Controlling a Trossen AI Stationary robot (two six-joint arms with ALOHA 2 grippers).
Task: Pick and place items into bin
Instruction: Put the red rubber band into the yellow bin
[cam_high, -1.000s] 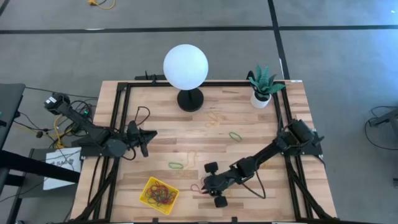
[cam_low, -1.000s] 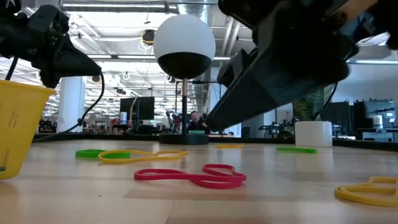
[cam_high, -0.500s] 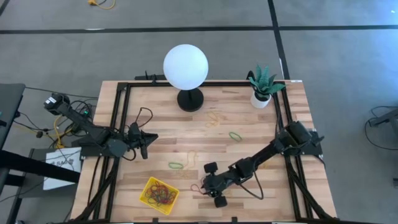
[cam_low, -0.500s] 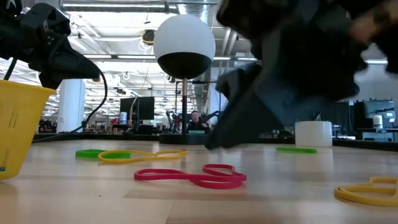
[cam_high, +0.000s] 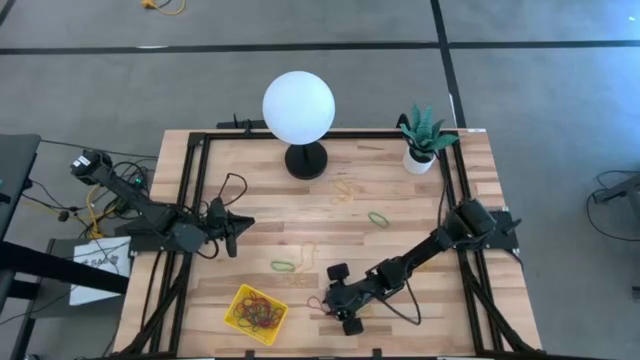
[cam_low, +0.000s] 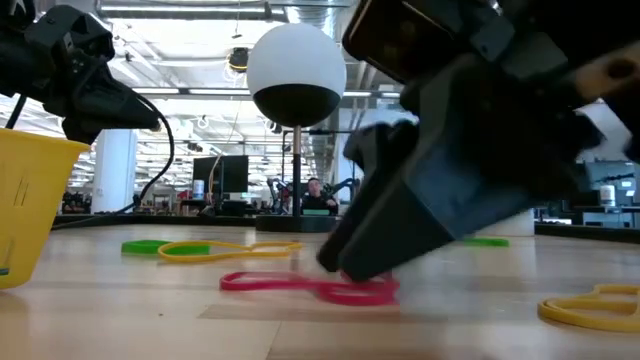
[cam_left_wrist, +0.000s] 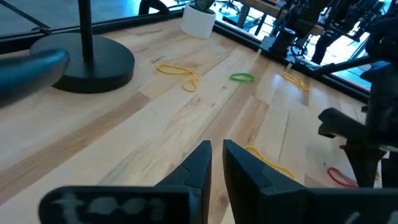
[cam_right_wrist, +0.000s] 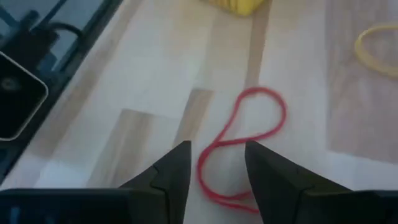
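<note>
bench (cam_high: 330, 235): pale wood planks, showing smooth, lightly sheened grain
bin (cam_high: 240, 322): bright yellow plastic, looking smooth
red rubber band (cam_right_wrist: 249, 146): thin rubber, lying matt
lamp globe (cam_high: 298, 107): white, looking smooth and matt
lamp base (cam_left_wrist: 87, 62): appearing dark, matt
plant pot (cam_high: 419, 160): white, smooth

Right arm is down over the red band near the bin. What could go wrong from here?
1. The red band lies flat and twisted on the table; the open right gripper straddles only one end, so its fingers may close on bare wood or catch a single strand that slips out.
2. The fingers look very close to the tabletop in the low view, so they may scrape it.
3. The yellow bin is shallow and already holds bands, so a dropped band may hang over its rim.
</note>
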